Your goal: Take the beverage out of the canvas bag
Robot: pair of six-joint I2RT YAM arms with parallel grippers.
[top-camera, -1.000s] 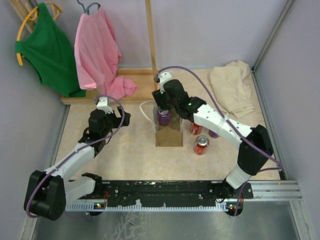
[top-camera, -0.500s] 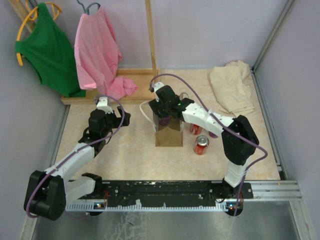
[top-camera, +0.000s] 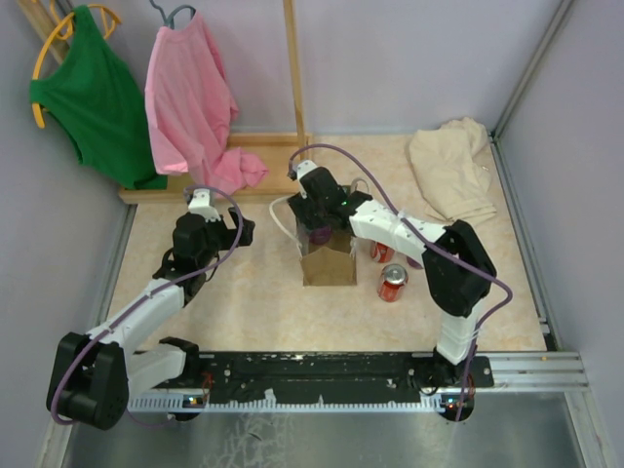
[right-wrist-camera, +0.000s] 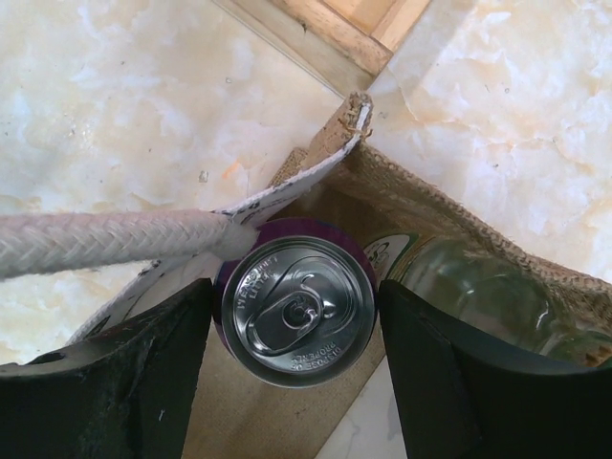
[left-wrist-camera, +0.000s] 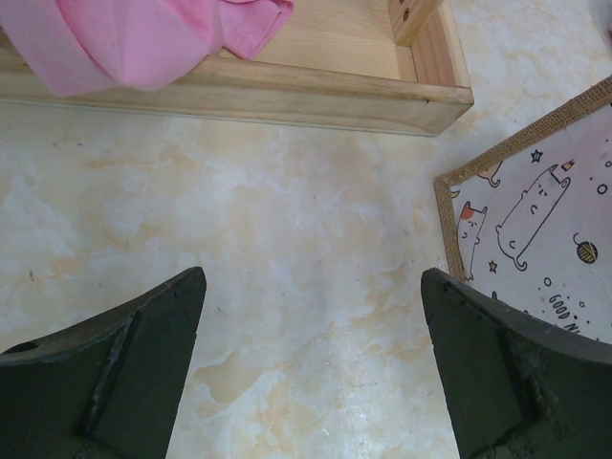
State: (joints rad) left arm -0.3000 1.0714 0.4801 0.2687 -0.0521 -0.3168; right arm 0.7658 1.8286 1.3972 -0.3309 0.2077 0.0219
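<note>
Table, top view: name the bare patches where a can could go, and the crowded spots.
Bare: the table between the left arm and the bag; the strip from the bag's front to the rail. Crowded: right of the bag, where red cans stand by the right arm; the cloth fills the far right corner.
</note>
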